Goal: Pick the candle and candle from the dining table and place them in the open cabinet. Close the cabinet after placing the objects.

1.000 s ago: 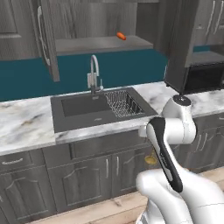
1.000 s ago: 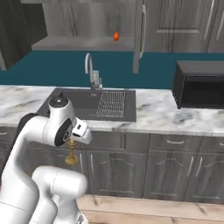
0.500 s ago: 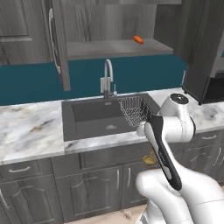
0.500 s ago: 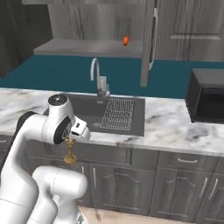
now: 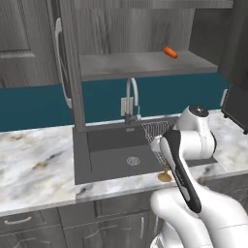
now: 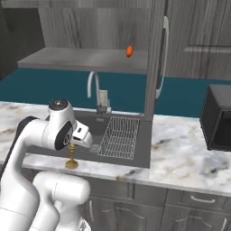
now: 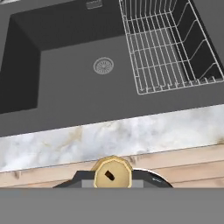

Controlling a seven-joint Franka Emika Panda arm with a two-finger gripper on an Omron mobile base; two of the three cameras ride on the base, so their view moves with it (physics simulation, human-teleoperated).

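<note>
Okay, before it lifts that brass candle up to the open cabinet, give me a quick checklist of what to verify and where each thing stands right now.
1. Candle held: the brass candle holder hangs under the gripper, clear of the counter. Ok.
2. Fingers shut on it: ok.
3. Cabinet open: the door stands swung out, the shelf exposed. Ok.
4. Room on the shelf: a small orange-red carrot sits near the right end, the rest is bare. Ok.
5. Path upward: the faucet stands between candle and shelf. Cannot tell clearance.
6. Candle upright: looks vertical from the right base view. Ok.
</note>
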